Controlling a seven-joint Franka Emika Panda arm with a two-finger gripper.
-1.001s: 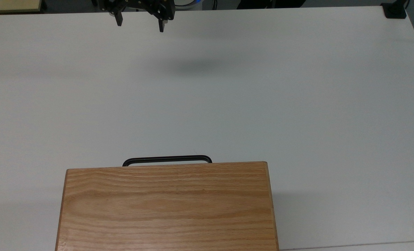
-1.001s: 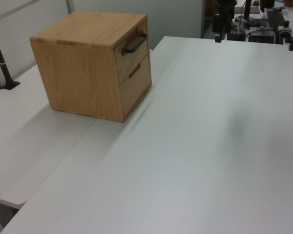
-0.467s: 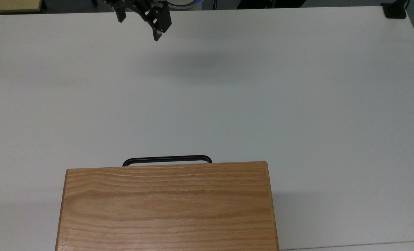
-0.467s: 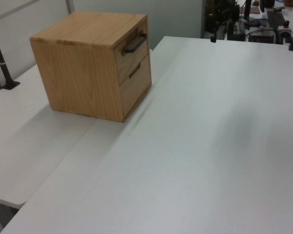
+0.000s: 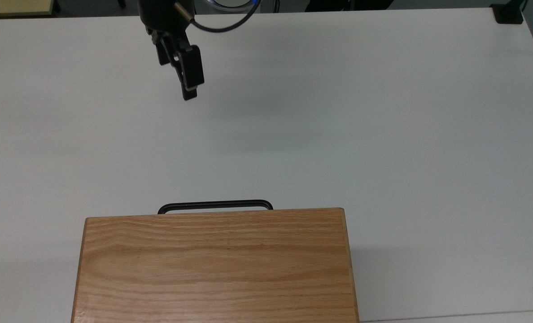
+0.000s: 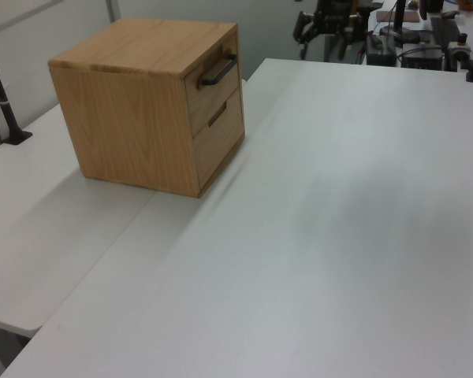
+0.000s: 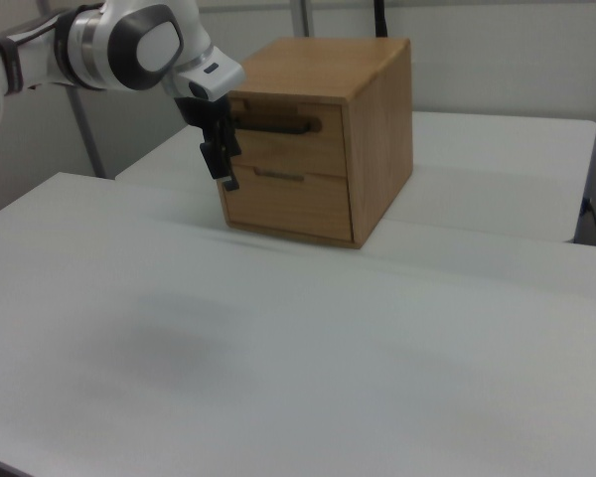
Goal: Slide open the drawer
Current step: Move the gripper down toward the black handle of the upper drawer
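1. One white table (image 5: 383, 112) spans the whole top view; it carries a light oak cabinet (image 5: 215, 264) at the bottom centre of that frame, also seen at the upper left of the left view (image 6: 146, 102) and the upper centre of the right view (image 7: 323, 129).
2. Two drawer fronts show on the cabinet. The upper drawer (image 7: 288, 139) is fully shut, flush with the cabinet face, and its long black bar handle (image 5: 216, 205) juts out just above the cabinet's top edge in the top view.
3. The robot arm (image 7: 109, 40) reaches in from the upper left of the right view.
4. The gripper (image 5: 186, 76) hangs in the upper left of the top view, well apart from the handle, grasping nothing. Its fingers are spread wide open.
5. Judged step: the approach, with the drawer untouched. The next move calls for travelling to the handle, closing around the bar and pulling straight out.
6. Compared with half a second ago, the gripper has come lower in the top view and turned; cabinet and drawer are unchanged.
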